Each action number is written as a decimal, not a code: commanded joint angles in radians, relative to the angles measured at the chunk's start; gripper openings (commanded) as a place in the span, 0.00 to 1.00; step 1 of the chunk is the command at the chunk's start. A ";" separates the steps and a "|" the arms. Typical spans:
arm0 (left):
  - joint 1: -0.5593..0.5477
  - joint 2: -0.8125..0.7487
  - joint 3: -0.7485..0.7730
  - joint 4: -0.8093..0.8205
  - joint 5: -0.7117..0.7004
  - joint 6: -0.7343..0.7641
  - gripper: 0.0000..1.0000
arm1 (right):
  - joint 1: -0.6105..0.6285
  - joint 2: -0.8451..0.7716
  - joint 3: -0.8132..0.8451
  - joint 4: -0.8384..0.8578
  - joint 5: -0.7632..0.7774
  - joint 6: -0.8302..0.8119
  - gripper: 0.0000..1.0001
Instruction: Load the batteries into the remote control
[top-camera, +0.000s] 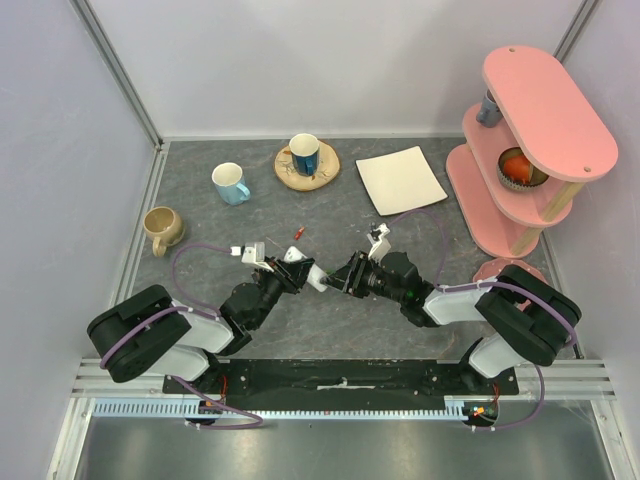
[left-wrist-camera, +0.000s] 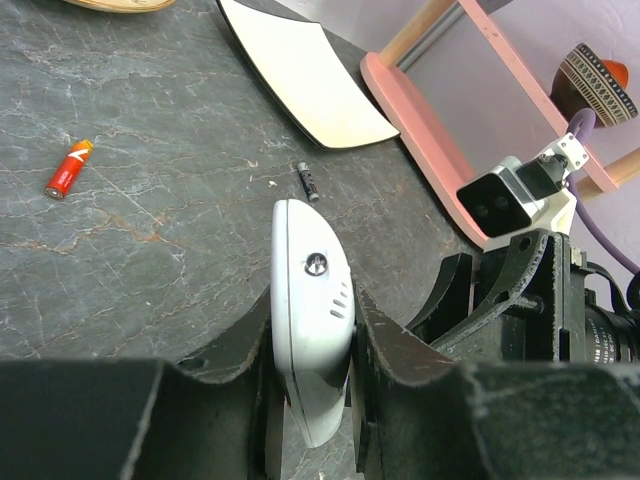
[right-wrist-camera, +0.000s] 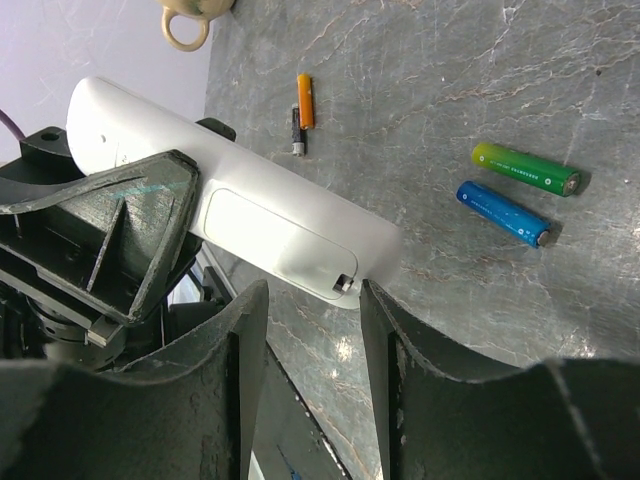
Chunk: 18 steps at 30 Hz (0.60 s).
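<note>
**Bimanual set-up, seen from above and from both wrists.** Pale walls (top-camera: 300, 60) enclose a grey marbled bench (top-camera: 330, 215). A pink tiered shelf (top-camera: 540, 110) stands at the right, and a white plate (top-camera: 400, 178) and three mugs (top-camera: 230, 183) lie along the far side. The ground around the arms is open.

Both arms reach inward and meet near the bench's middle.
- **Left claw** (left-wrist-camera: 312, 340): clamped across the remote control (left-wrist-camera: 305, 260), holding it clear of the bench.
- **Right claw** (right-wrist-camera: 310, 300): part-spread and holding nothing. Its fingers (right-wrist-camera: 245, 330) flank the remote's free end, and from here they appear not to touch it.

**Key relation.** The remote's long axis runs from the left claw straight toward the right claw, so its free tip sits in the right claw's gap. The battery cover (right-wrist-camera: 270, 235) faces the right wrist view and looks closed, with its catch at the tip. The free right claw is therefore the nearer one for opening it, and that probably has to happen before any loading.

**Batteries, all loose on the bench.**
- A green one (right-wrist-camera: 525, 168) and a blue one (right-wrist-camera: 503, 212) lie side by side, near the right claw and beyond the remote's tip.
- A red-orange one (right-wrist-camera: 305, 100) lies farther off, on the far side of the claws.
- A small dark cylinder (right-wrist-camera: 296, 135) lies well apart from the red-orange one; what it is cannot be told.
</note>
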 joint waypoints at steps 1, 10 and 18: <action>-0.007 -0.019 0.014 0.355 0.074 -0.019 0.02 | 0.002 -0.014 0.053 0.039 -0.016 -0.015 0.50; -0.007 -0.026 0.015 0.355 0.097 -0.002 0.02 | 0.003 -0.014 0.067 0.031 -0.034 -0.019 0.50; -0.007 -0.025 0.017 0.356 0.105 0.004 0.02 | 0.003 -0.011 0.071 0.029 -0.045 -0.019 0.50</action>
